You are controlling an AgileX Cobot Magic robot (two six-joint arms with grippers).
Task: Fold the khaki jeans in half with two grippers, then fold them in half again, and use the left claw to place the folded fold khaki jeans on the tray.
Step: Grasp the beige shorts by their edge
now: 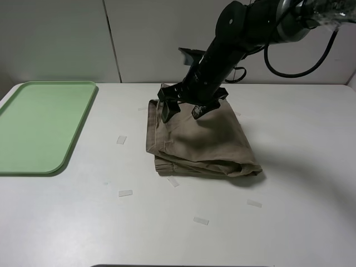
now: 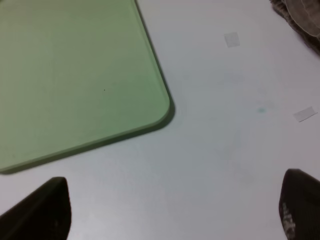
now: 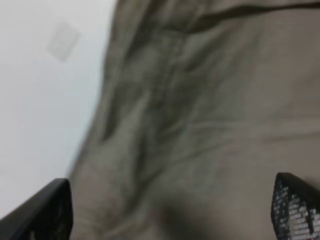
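**Folded garment at table centre.** The khaki jeans (image 1: 200, 139) are shown lying on the white table (image 1: 295, 222) as a stacked, roughly square bundle, with nothing gripping them.

Two risks are judged from here. The upper layer may spring back or slide if a finger of the hovering gripper drags across it. The loose layer ends at the five o'clock corner may splay when the bundle is lifted by one claw alone, so the folds may be lost before the tray is reached.

The cloth is seen as matt tan and softly creased. A stitched seam runs down the nine o'clock side, and thick doubled edges are stacked along the six o'clock side.

The right gripper (image 1: 182, 111) is held over the eleven o'clock edge of the bundle. Its jaws are spread wide and nothing is grasped.

The green tray (image 1: 33, 128) is placed well apart at nine o'clock and carries nothing.

The left gripper (image 2: 175, 207) is seen only by its own camera. It is likewise spread and unloaded, above bare table near a tray corner.

Small tape marks (image 1: 125, 193) are scattered on the table.
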